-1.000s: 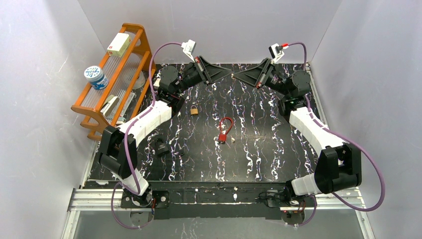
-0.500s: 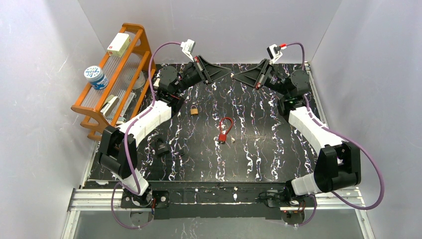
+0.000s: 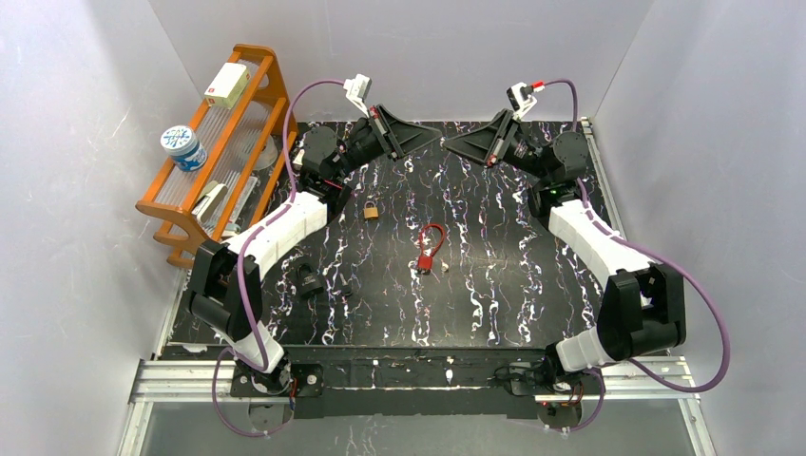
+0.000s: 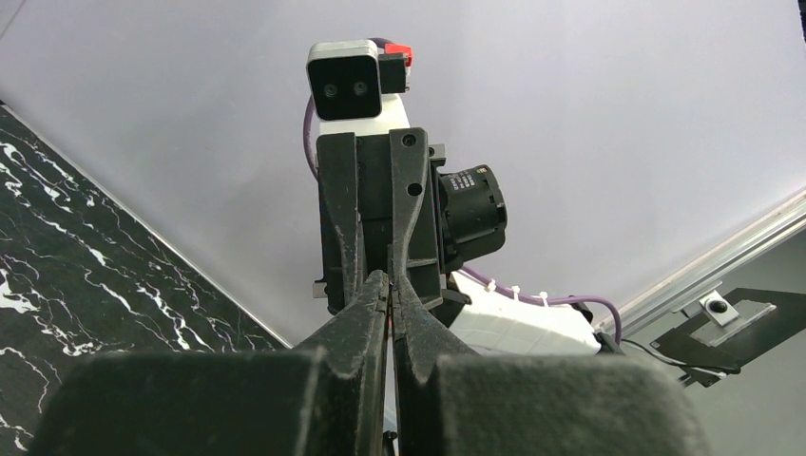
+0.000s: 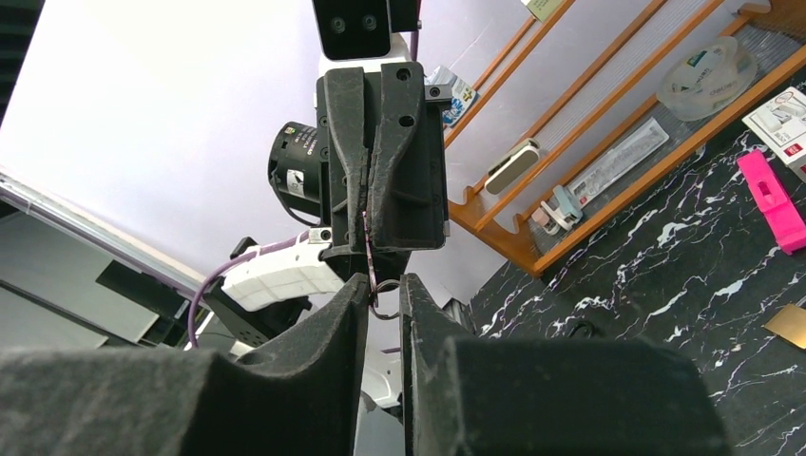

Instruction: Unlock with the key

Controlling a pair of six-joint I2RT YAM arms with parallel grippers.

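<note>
— Key (image 5: 369, 266) first: where is it?
— Pinched edge-on between the fingers of the left gripper (image 5: 384, 285), with its small ring showing between the tips. That gripper is clamped on it and raised above the far edge of the surface (image 3: 494, 275).
— And the locks?
— Three lie on the surface, and neither arm touches any of them. A brass padlock (image 3: 371, 210) sits left of centre toward the far side. A red lock (image 3: 430, 249) with a looped shackle is near the middle. A black padlock (image 3: 309, 278) lies closer to the near left, beside the left arm. Which of them it fits I cannot tell.
— Left gripper?
— The left gripper (image 4: 391, 280) has its jaws pressed together on the key. It is lifted too and points straight at the right gripper. Their tips are close, but whether they touch I cannot tell.
— Anything around?
— An orange wooden rack (image 3: 276, 85) stands along the left wall. A white box (image 3: 226, 84) and a blue-lidded jar (image 3: 183, 147) rest on its top.
</note>
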